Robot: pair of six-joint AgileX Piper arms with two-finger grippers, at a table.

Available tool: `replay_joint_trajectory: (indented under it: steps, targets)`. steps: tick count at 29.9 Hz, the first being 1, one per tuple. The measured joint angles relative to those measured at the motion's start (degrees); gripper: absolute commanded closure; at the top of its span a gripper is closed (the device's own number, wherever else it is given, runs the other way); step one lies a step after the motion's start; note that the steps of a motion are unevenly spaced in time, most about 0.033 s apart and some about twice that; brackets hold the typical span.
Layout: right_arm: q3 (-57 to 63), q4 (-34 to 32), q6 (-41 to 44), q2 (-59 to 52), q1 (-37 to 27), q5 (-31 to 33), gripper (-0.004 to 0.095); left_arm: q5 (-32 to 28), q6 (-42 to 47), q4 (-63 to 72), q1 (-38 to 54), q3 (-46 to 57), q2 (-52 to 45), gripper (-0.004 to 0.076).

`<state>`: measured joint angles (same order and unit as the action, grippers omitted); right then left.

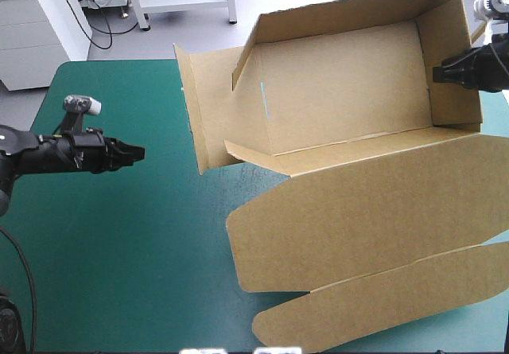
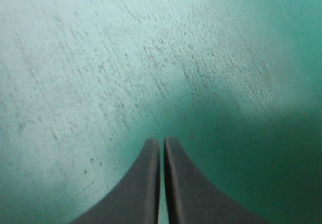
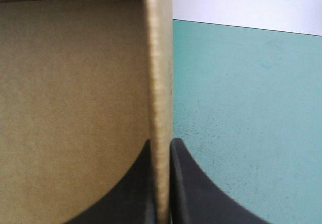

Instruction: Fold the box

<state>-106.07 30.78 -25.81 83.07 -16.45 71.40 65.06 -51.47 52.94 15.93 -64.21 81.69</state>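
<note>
**Q:** Box, position and condition?
**A:** The box (image 1: 342,83) is held up over the right half of the cover (image 1: 119,250), its tray toward the far edge. It is an open tray, inside facing up. The far wall (image 1: 350,8) and the right wall (image 1: 453,60) are raised. The left end panel (image 1: 195,107) stands splayed outward and is not tucked. The lid (image 1: 366,211) slopes down, running from the tray toward the near edge. Its tuck flap (image 1: 382,306) lies nearest that edge.

**Q:** Anything holding the box?
**A:** The right gripper (image 1: 436,74) is at the box's right wall. In the right wrist view, the right gripper (image 3: 161,142) has that wall's edge (image 3: 160,83) upright between its fingers (image 3: 136,183), which are pinched all but together on the board. One finger is inside the tray. The other is outside, over bare cover (image 3: 241,108).

**Q:** The other arm?
**A:** The left gripper (image 1: 139,153) is well apart from the box, out to its left and pointing toward the left end panel. It is not touching any board. In the left wrist view, the left gripper (image 2: 161,139) has its fingers together in one arch with nothing between them. Only cover (image 2: 100,58) lies ahead of it.
</note>
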Motion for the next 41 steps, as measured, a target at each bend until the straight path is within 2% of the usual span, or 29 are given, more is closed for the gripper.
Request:
replay_joint_trajectory:
  steps: [5,9,13,17,20,21,24,32,41]
  targets:
    - [1.6,2.4,-0.4,-0.1,0.0,0.0,0.0928,-2.0,-8.9,5.1,1.1,10.5,2.7,0.0711]
    - [1.7,3.5,-1.1,-0.1,0.0,0.0,0.0927,-3.2,-12.7,13.2,1.1,14.8,5.1,0.071]
    - [1.8,3.9,-1.2,-0.1,0.0,0.0,0.0927,-0.6,-18.2,25.3,1.3,16.0,7.5,0.0668]
    - [1.8,3.9,-1.3,-0.1,0.1,0.0,0.0927,1.3,-21.4,33.9,1.3,16.0,8.8,0.0504]
    - [1.8,2.6,-1.3,-0.1,1.1,0.0,0.0927,1.4,-21.8,36.3,0.5,16.0,8.9,0.0289]
    - [1.8,2.0,-1.3,-0.1,1.7,0.0,0.0927,1.5,-21.9,36.6,0.0,16.0,8.9,0.0183]
    - [1.8,0.7,-1.3,-0.1,4.0,0.0,0.0927,1.5,-22.0,37.0,-1.7,16.0,8.9,0.0002]
    - [1.8,-0.3,-0.9,-0.1,9.1,-1.5,0.0925,1.5,-22.1,40.5,-7.0,16.0,8.9,-0.0006]
    - [1.8,-8.2,3.3,1.1,13.5,-3.7,0.0925,1.4,-22.2,41.0,-11.2,13.1,7.7,-0.0004]
